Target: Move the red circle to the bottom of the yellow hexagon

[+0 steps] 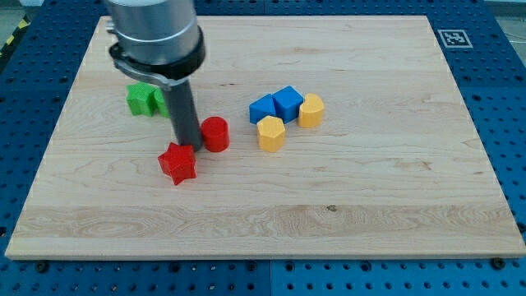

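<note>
The red circle (215, 134) sits on the wooden board left of centre. My tip (189, 145) is down on the board right beside the red circle's left side, touching or nearly touching it. A red star (178, 163) lies just below and left of the tip. The yellow hexagon (270, 133) lies to the right of the red circle, with a gap between them. A second yellow block (311, 110) sits up and right of the hexagon.
Two blue blocks (278, 105) sit just above the yellow hexagon, touching each other. A green block (146, 99) lies at the upper left, partly hidden behind the rod. The board's edge (263, 255) runs along the view's bottom.
</note>
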Robot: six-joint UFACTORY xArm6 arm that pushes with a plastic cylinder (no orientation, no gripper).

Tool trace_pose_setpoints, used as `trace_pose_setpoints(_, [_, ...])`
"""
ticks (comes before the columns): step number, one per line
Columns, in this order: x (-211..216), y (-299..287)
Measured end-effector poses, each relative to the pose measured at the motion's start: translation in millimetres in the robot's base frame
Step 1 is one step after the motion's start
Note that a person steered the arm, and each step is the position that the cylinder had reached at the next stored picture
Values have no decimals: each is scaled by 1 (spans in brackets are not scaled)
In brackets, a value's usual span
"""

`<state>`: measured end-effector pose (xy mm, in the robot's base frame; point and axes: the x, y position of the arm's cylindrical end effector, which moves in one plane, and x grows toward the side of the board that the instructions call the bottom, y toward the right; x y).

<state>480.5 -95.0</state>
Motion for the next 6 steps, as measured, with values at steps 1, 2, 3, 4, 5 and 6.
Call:
trace_pose_setpoints(1, [0, -4])
trace_pose_setpoints(2, [-9, -30])
trace_pose_setpoints(3, [-42, -28])
trace_pose_setpoints(4, [-50, -4])
trace_pose_setpoints(5, [-34, 24])
trace_pose_setpoints(6, [-7, 34])
